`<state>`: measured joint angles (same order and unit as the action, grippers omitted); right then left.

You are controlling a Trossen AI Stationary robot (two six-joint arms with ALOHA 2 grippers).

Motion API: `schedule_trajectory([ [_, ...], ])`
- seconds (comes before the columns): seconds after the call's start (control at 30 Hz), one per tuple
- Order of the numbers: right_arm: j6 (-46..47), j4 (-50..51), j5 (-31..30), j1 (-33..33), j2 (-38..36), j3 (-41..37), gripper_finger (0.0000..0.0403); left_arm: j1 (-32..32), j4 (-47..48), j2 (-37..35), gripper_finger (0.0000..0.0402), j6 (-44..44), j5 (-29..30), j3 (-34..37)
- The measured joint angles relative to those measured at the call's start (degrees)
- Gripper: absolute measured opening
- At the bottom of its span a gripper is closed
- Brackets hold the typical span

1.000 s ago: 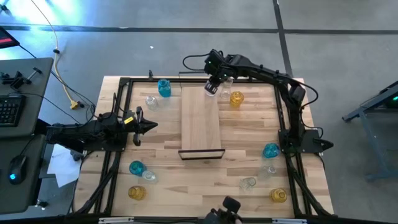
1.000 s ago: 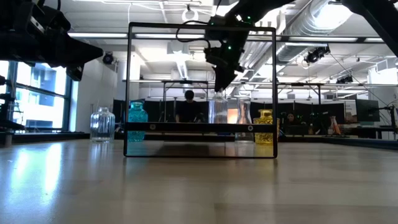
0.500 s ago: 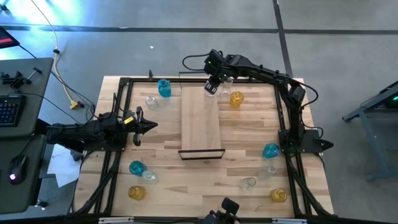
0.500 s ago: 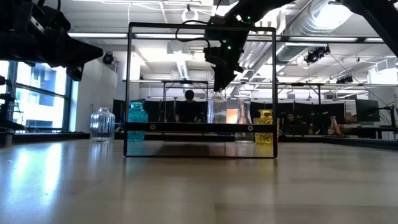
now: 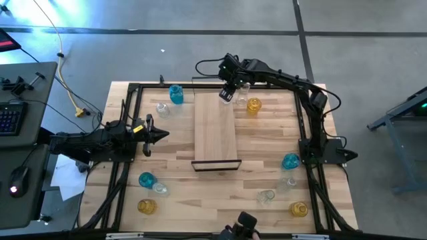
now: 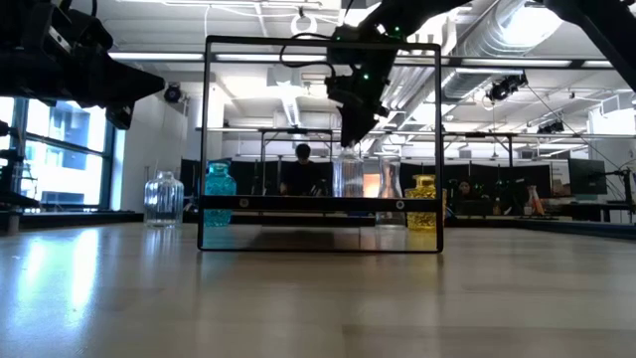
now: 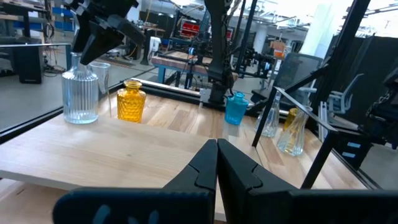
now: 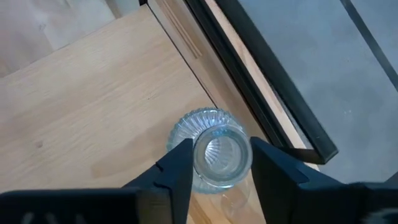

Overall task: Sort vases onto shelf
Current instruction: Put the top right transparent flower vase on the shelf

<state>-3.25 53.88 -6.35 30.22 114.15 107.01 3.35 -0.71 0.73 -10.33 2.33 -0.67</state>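
Note:
The shelf (image 5: 215,133) is a light-wood board with black end frames, lying mid-table. A ribbed clear vase (image 8: 211,121) stands upright on its far right corner, also seen in the left wrist view (image 7: 81,93). My right gripper (image 8: 221,155) is directly above it, opening around its mouth. My left gripper (image 5: 157,134) is shut and waits over the table's left side, pointing at the shelf. An amber vase (image 5: 253,105) and another clear vase (image 5: 245,87) stand just right of the shelf's far end. My right gripper is letting go of the clear vase's mouth rim (image 8: 202,146), its two fingers opening, one on each side of the neck. The fingers (image 8: 180,171) come from above, pointing down. The vase stays upright with its base on the shelf's far right corner (image 8: 205,81).
A teal vase (image 5: 176,94) and a clear vase (image 5: 162,109) stand left of the shelf's far end. Teal, clear and amber vases sit near-left (image 5: 146,179) and near-right (image 5: 291,161). A black frame (image 5: 133,87) borders the table. A person (image 6: 301,169) shows far behind.

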Motion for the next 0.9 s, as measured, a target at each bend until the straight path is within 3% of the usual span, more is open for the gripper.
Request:
schedule_trajectory([
  [0.17, -0.01, -0.37, -0.40, 0.00, 0.07, -0.03, 0.0158, 0.00, 0.00, 0.02, 0.0001, 0.00, 0.02, -0.02],
  [0.9, -2.70, -2.66, -2.24, -1.18, -0.02, 0.81, 0.0163, 0.00, 0.00, 0.02, 0.0001, 0.00, 0.00, 0.00],
])
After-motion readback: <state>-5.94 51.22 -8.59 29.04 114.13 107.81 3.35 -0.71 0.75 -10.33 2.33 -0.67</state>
